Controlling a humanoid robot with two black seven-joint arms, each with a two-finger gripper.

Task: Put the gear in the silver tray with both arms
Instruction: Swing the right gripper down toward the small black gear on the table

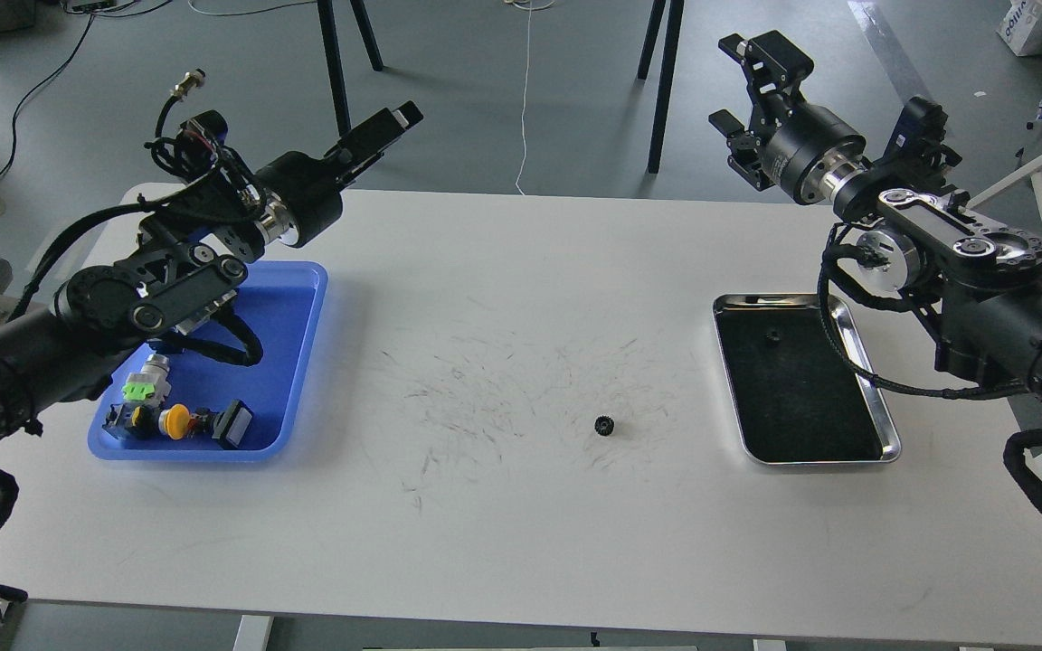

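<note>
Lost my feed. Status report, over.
Left pincer shut, empty; right pincer open, raised. Gear on table, left of silver tray. Path clear.

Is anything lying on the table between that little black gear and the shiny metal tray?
No. The gear sits alone on the white table, and the stretch between it and the silver tray shows only scuff marks.

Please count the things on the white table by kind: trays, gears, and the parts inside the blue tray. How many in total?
Trays: 2, the silver tray and the blue tray.
Gears: 2, one gear on the table, one small gear in the silver tray.
Parts in blue tray: about 4, partly hidden.
Total: about 8.
</note>
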